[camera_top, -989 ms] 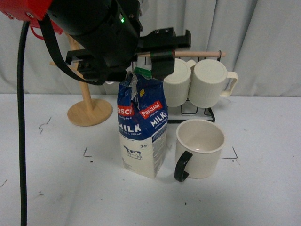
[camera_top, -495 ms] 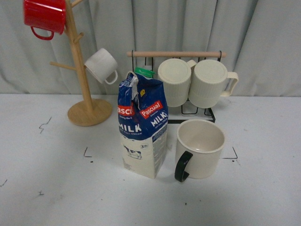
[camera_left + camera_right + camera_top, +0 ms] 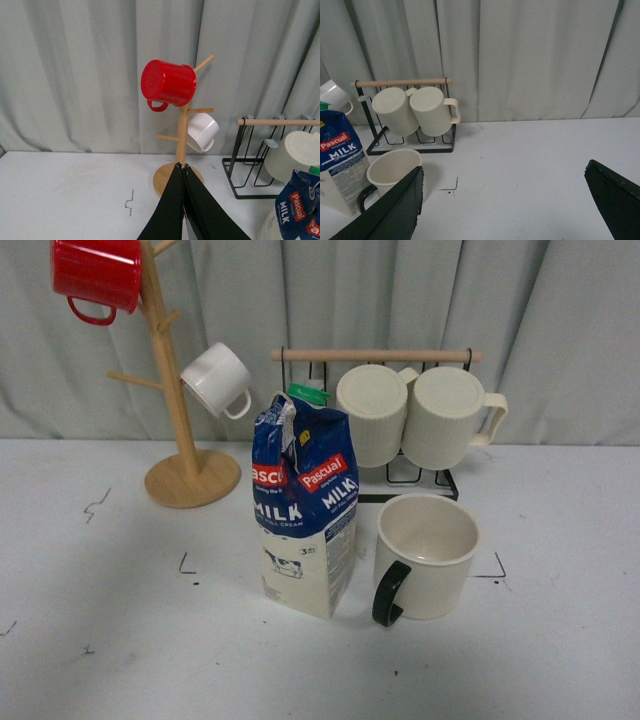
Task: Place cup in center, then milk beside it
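Observation:
The cup (image 3: pixel 428 553), cream-white with a black loop handle, stands upright on the white table between the corner marks. Its handle faces the front. The milk (image 3: pixel 303 504), a blue and cream carton with a green cap, stands just left of the cup, a narrow gap between them. Neither arm shows in the front view. My left gripper (image 3: pixel 181 167) is shut with nothing in it, held above the table in front of the wooden mug tree (image 3: pixel 181 140). My right gripper (image 3: pixel 505 175) is open and empty, with the cup (image 3: pixel 392 170) and the milk (image 3: pixel 340 160) off beside one finger.
A wooden mug tree (image 3: pixel 172 390) at the back left carries a red mug (image 3: pixel 98 275) and a small white mug (image 3: pixel 217 380). A black wire rack (image 3: pixel 385 430) behind the cup holds two ribbed cream mugs (image 3: pixel 440 415). A grey curtain hangs behind the table.
A second ago an arm filled the upper left of the front view above the milk; it has withdrawn out of view. The cup and milk have not moved.

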Controlling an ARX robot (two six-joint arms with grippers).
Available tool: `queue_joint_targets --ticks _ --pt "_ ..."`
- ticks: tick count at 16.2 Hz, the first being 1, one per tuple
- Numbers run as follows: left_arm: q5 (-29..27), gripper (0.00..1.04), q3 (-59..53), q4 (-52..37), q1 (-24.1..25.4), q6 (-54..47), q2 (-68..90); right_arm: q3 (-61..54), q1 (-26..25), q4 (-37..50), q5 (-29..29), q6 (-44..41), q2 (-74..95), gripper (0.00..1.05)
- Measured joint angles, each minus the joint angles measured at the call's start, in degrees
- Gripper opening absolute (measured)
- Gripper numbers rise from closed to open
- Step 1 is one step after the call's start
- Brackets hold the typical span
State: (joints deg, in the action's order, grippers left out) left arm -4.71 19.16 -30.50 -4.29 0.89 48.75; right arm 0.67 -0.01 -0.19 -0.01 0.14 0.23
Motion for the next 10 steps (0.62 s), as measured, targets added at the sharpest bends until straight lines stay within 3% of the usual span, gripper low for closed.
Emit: queue_joint_targets --ticks 3,10 --pt "4.28 0.02 -6.80 -0.17 4.52 -0.04 -4.79 0.00 0.00 -0.02 0.02 0.00 0.00 0.98" --pt "4.57 0.02 -11.43 1.20 4.28 -0.04 -11.61 0.00 0.00 -0.02 0.00 0.00 0.00 0.98"
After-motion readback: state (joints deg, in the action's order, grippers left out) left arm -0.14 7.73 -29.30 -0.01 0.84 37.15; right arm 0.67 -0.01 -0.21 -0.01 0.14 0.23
